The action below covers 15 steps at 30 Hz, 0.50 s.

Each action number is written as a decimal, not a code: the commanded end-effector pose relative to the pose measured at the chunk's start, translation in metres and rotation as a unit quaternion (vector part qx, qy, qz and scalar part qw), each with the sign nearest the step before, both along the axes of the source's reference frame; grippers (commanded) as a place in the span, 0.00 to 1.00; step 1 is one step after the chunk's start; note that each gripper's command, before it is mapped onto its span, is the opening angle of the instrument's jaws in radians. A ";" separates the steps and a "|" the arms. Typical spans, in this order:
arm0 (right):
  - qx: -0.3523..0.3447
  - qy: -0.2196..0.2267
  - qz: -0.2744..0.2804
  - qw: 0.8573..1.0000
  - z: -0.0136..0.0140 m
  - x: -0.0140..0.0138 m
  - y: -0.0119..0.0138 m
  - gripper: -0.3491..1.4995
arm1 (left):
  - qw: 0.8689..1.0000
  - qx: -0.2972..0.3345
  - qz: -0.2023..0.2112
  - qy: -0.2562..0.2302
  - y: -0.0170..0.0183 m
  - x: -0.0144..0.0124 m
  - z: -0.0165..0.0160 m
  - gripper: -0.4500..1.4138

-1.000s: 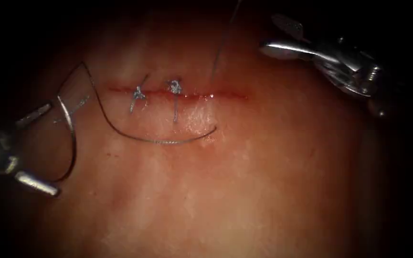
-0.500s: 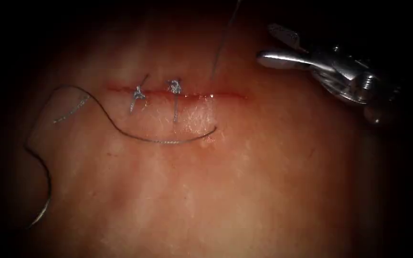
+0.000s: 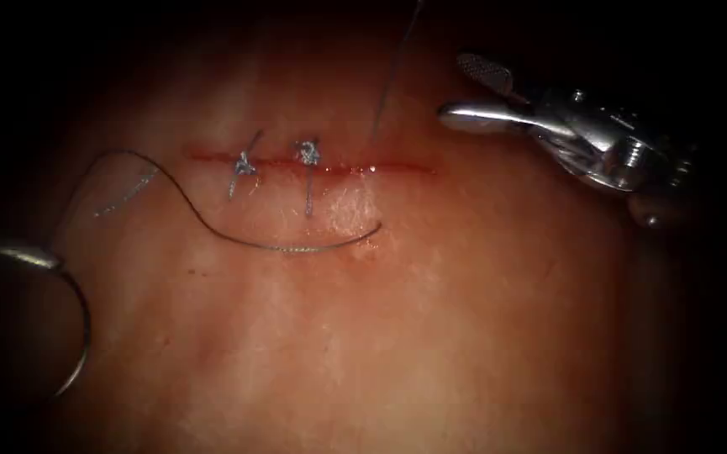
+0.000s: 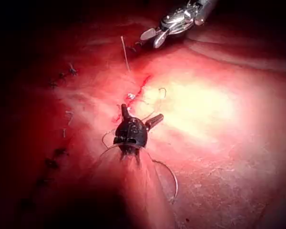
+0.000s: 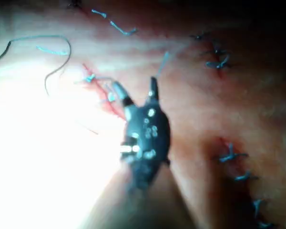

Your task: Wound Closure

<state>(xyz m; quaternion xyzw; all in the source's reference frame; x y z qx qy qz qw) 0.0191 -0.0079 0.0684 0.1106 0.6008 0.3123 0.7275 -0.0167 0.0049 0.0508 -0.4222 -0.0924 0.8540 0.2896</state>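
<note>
Back in at the endoscope view's left edge: left tool, apparently touching the needle at its upper end, after dropping out of sight half a second ago. Shifted slightly left, toward the cut: right tool, jaws apart, empty.

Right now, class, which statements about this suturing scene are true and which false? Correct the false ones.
1. Two knotted stitches sit on the cut. True.
2. The right tool grips the thread. False: its jaws are open and hold nothing.
3. The needle is lodged in the tissue at the cut. False: it lies free, left of the cut.
4. The left tool has its jaws spread, holding nothing. True.
</note>
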 end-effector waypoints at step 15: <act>0.000 -0.011 -0.015 1.000 0.0009 0.0021 -0.0008 0.98 | 0.977 0.036 -0.029 0.206 -0.0007 0.0011 0.0068 0.69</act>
